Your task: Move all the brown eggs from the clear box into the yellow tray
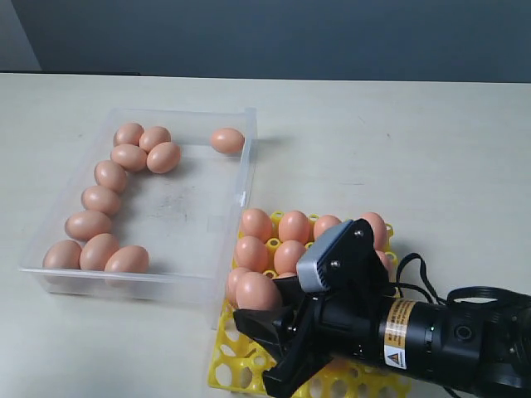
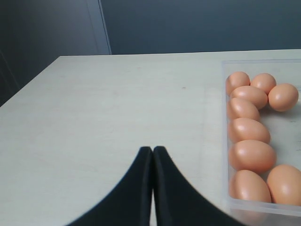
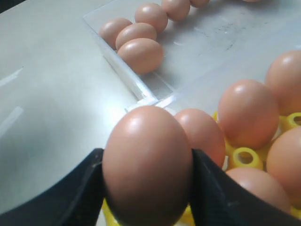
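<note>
My right gripper (image 1: 259, 305) is shut on a brown egg (image 1: 257, 292) just above the near-left part of the yellow tray (image 1: 226, 365). In the right wrist view that egg (image 3: 146, 165) sits upright between the two black fingers (image 3: 84, 188). Several brown eggs (image 1: 294, 225) fill the tray's far cups. The clear box (image 1: 124, 286) lies left of the tray and touches it, with several eggs (image 1: 102, 200) along its left side and one (image 1: 227, 140) at the far right corner. My left gripper (image 2: 152, 149) is shut and empty over bare table beside the box (image 2: 225, 141).
The right arm's black body and cable (image 1: 448, 332) cover the right half of the tray. A dark wall (image 1: 265, 33) runs behind the pale table (image 1: 398, 141). The table's left edge (image 2: 28, 84) shows in the left wrist view.
</note>
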Available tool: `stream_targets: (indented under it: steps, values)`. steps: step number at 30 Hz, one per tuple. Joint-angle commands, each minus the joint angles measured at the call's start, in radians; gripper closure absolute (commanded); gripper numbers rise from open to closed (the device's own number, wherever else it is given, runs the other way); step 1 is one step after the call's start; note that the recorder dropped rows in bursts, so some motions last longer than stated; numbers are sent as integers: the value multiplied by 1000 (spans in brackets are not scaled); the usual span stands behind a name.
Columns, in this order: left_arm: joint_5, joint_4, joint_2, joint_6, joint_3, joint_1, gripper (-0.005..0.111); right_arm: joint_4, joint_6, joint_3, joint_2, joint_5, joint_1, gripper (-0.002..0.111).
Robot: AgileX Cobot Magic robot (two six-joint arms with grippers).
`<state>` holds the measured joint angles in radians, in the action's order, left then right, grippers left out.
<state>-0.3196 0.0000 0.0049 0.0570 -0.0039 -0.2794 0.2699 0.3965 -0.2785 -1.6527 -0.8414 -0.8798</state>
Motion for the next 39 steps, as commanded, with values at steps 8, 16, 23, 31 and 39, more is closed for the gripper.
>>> stream_targets:
  steps: [8,16,23,31,39]
  values:
    - [11,0,-5,0,4,5,106,6,-90,4,11,91,0,63]
    - [11,0,-5,0,4,5,106,-70,-161,4,11,124,0,63]
    - [11,0,-5,0,4,5,106,-70,-175,4,11,153,0,63]
    - [11,0,-5,0,4,5,106,-32,-182,4,11,149,0,63]
    - [11,0,-5,0,4,5,106,-32,-182,4,11,149,0,63]
